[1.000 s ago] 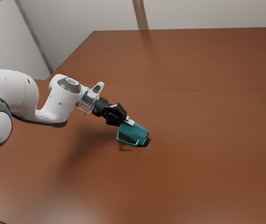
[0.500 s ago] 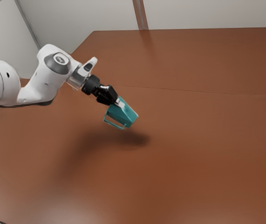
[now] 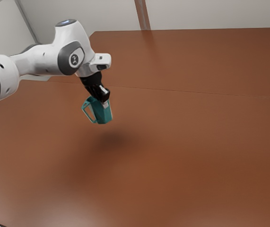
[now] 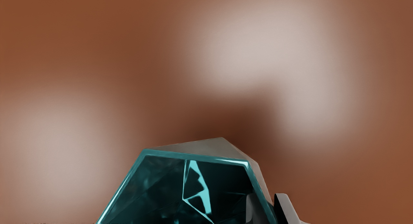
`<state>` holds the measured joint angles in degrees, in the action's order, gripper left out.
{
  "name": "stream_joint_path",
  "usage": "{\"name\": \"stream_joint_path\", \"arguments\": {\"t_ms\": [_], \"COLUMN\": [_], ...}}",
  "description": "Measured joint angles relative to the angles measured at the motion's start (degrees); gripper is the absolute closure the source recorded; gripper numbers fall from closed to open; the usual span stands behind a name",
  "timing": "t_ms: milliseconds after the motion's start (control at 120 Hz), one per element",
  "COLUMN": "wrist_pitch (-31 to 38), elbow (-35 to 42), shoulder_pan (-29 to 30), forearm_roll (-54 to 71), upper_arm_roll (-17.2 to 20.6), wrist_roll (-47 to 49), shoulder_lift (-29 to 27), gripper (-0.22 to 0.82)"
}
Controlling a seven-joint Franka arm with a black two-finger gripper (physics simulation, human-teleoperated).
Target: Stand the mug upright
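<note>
Mug (image 3: 101, 113) held beneath the gripper (image 3: 105, 104), slightly tilted, wall pinched between nearly closed fingers, one inside, one outside, above the table (image 3: 182, 151)

Mug, teal, faceted, with handle (image 3: 102, 114) — sits higher above the brown table (image 3: 196, 151) than at first, farther toward the exterior view's left, its steep tilt now nearly upright. Gripper, black, two-fingered (image 3: 105, 104) — is raised with it, pointing more steeply down. Shadow, dark, soft-edged (image 3: 112, 139) — now lies apart from the mug.
</note>
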<state>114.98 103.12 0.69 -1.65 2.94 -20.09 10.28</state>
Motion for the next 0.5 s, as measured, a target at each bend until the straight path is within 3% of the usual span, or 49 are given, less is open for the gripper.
{"name": "stream_joint_path", "arguments": {"t_ms": [500], "wrist_pitch": [7.6], "elbow": [4.1], "shoulder_pan": [-0.8], "forearm_roll": [2.9], "upper_arm_roll": [0.3], "wrist_roll": [11.5], "shoulder_lift": [4.2], "gripper": [0.78]}}
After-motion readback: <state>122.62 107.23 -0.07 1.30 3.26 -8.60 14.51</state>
